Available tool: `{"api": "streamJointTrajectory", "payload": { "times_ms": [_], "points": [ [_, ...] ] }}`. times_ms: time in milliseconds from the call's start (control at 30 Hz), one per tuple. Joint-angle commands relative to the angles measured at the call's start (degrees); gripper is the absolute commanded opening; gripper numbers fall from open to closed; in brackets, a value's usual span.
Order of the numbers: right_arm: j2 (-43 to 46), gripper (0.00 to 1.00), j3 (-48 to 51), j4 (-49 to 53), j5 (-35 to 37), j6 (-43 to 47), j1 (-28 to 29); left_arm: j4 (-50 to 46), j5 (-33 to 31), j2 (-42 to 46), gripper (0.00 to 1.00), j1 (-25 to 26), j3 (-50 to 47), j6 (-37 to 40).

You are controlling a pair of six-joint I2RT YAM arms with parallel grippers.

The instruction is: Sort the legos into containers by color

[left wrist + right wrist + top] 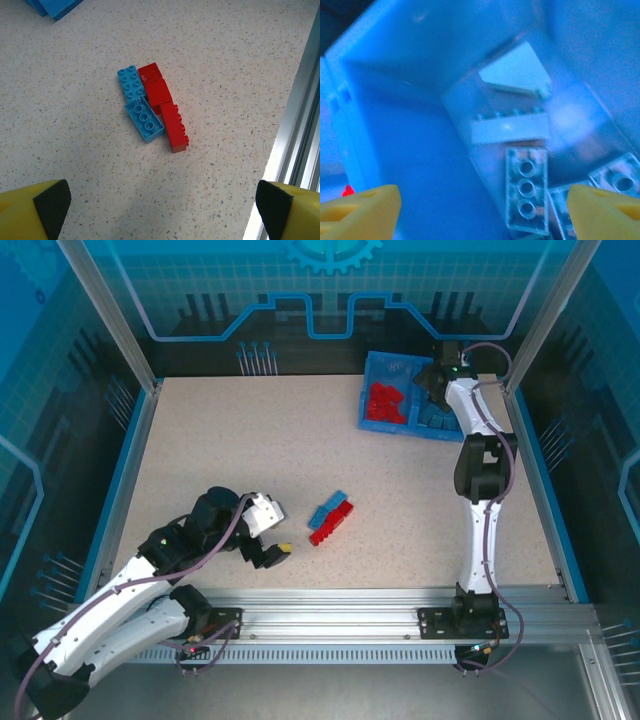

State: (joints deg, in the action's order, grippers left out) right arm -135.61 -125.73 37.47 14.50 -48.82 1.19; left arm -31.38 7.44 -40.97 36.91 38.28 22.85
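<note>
Speckled beige tabletop (250, 460) spreads beneath your two arms inside a blue-lit enclosure. Your left claw (165, 212) stands wide, its yellow, black-padded fingertips (50, 200) at the bottom corners of the wrist view with nothing between them, and it hangs well above the table near the front rail. Just ahead of it lies a loose cluster of small studded plastic bricks (330, 518), all touching: two loose light blue bricks (137, 102) on one side, loose red bricks (167, 117) pressed alongside. Your right claw (480, 212) is spread wide too and grips nothing; it is poised over the right compartment of the low-walled blue plastic bin (366, 390) at the table's far right. Under its fingers lie binned light blue bricks (526, 195), one underside up. From above, the bin's left compartment holds a pile of binned red bricks (385, 402).
</note>
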Motion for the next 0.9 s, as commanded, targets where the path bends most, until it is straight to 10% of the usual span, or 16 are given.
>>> {"api": "streamJointTrajectory", "payload": {
  "times_ms": [0,400,867],
  "points": [
    [10.76,0.93,8.97,-3.19,0.47,5.23,1.01,0.42,-1.03,0.25,0.99,-0.42,-0.22,-0.61],
    [41.48,1.00,50.64,-16.64,-12.43,17.35,3.78,3.79,-5.68,-6.32,0.99,-2.81,2.45,-15.30],
    [62.86,0.98,72.83,-5.37,-22.88,20.01,31.22,0.07,-5.63,-25.58,0.88,2.96,9.76,-44.75]
  ]
}}
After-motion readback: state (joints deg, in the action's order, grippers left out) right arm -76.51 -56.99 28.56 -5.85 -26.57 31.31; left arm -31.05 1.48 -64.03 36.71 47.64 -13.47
